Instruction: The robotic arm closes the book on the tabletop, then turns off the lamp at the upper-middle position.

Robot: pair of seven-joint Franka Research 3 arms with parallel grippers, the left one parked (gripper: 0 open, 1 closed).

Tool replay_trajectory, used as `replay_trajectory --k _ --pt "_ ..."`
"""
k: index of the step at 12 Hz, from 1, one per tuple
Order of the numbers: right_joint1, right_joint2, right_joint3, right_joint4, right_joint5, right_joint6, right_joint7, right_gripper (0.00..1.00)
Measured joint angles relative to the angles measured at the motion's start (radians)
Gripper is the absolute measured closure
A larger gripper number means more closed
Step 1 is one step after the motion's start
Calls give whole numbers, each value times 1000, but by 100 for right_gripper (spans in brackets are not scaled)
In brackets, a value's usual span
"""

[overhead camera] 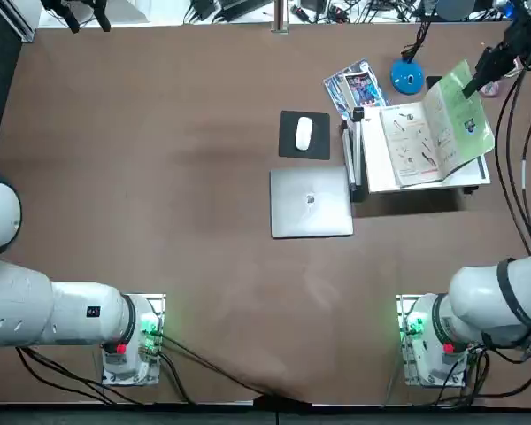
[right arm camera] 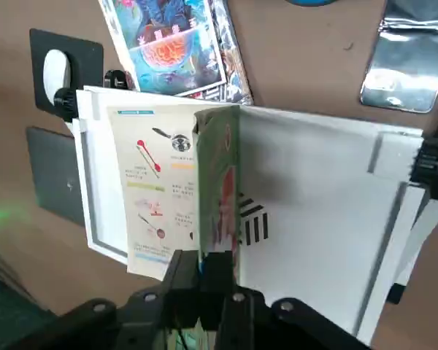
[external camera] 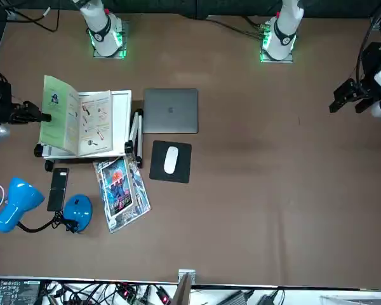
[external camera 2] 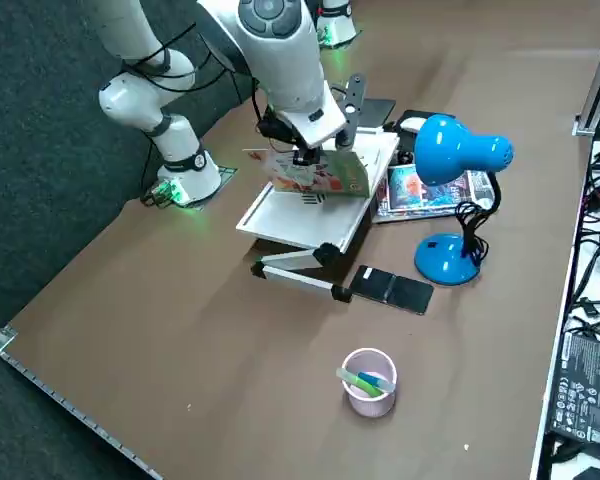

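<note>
- The right arm (overhead camera: 500, 297) runs from its base out past the right edge of the top view, and its wrist end comes back in at the upper right, over the far right part of the worktop (overhead camera: 203, 266).
- In the right side view its white forearm slopes down to the tool (external camera 2: 305, 156), which sits low at the raised half of the book (overhead camera: 434, 133), above the stand (external camera 2: 305, 215).
- The tool's two dark fingers are brought close together, pinching the edge of the book's raised green cover.
- The book is open on the white stand: the inner page on the robot's left lies nearly flat, while the green-covered half stands up at a tilt on the right.
- The lamp (external camera: 77, 213) is on the worktop beyond the stand, its blue disc base near the phone (external camera: 58, 189) and its blue shade raised on a bent black neck.
- The leaflets (overhead camera: 356, 88) lie beside the stand's far left corner.
- The laptop (overhead camera: 311, 203) is shut, left of the stand, with the mouse (overhead camera: 303, 134) on its dark pad (overhead camera: 288, 146) just beyond.
</note>
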Motion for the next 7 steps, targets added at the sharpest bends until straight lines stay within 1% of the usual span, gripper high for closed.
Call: replay_trajectory --k 2,4,7 --pt "33 -54 0 -65 -8 52 71 97" --pt "96 -109 3 -123 -55 94 151 97" --pt "188 -148 7 -167 -118 136 260 97"
